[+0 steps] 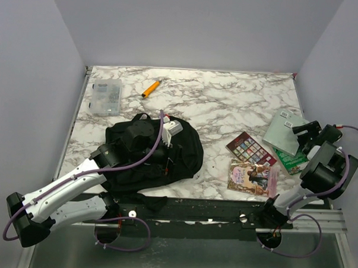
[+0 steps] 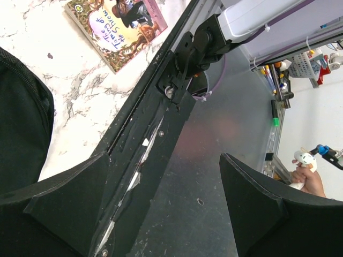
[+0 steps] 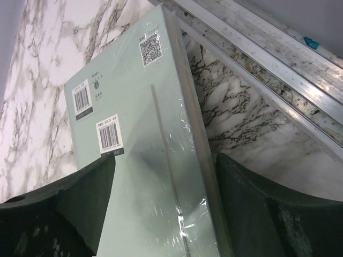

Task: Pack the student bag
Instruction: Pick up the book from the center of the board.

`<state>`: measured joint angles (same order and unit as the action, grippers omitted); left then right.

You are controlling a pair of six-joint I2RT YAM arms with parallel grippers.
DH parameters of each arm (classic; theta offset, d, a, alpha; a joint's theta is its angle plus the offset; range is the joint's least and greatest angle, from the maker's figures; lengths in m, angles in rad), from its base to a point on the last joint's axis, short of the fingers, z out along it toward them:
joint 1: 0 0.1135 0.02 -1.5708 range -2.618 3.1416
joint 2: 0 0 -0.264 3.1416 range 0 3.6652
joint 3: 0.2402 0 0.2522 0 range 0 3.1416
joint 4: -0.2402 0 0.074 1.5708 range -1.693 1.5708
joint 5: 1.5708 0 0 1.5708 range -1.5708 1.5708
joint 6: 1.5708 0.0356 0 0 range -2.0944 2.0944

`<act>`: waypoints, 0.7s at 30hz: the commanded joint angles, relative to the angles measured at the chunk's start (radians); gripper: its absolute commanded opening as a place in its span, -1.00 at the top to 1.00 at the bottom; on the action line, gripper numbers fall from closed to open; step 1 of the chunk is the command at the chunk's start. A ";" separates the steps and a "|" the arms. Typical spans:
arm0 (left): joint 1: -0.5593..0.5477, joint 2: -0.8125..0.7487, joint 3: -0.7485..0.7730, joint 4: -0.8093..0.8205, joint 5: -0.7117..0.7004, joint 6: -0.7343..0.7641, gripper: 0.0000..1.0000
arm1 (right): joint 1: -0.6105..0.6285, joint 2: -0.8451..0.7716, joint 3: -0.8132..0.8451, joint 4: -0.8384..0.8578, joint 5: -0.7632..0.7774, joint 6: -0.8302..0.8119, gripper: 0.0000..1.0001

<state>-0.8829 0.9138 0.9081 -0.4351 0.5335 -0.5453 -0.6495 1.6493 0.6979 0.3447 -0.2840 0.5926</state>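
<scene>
The student bag [image 1: 154, 154] is a large black backpack lying flat at the table's front left; its edge shows in the left wrist view [image 2: 21, 134]. My left gripper [image 1: 166, 151] hovers over the bag, pointing toward the table's front edge. It stands open [image 2: 163, 155] with nothing between its fingers. At the right edge, my right gripper [image 1: 302, 132] is open [image 3: 165, 158] astride the long side of a pale green shrink-wrapped book [image 3: 134, 139] [image 1: 284, 131]. One finger [image 3: 80, 198] is over the cover, and the other [image 3: 257, 198] is beside the edge over the marble.
Near the front right lie a picture book [image 1: 252, 176] [image 2: 118, 27] and a colour-swatch booklet [image 1: 251, 149]. A dark green book [image 1: 290, 161] sits under the pale one. An orange marker [image 1: 150, 88] and a clear plastic box [image 1: 105, 97] rest at the back left. Metal rails [image 3: 278, 80] border the table.
</scene>
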 commanded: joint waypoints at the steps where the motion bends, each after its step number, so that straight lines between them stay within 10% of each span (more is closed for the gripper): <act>1: 0.005 0.009 0.022 0.021 0.032 -0.007 -0.72 | -0.001 0.075 -0.028 0.079 -0.068 0.083 -0.56; 21: 0.013 0.000 0.019 0.032 -0.001 -0.006 -0.72 | 0.087 -0.016 0.012 0.106 -0.123 0.137 0.83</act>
<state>-0.8780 0.9257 0.9081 -0.4328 0.5346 -0.5461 -0.5789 1.6920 0.6743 0.5732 -0.3904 0.7624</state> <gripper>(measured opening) 0.860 0.286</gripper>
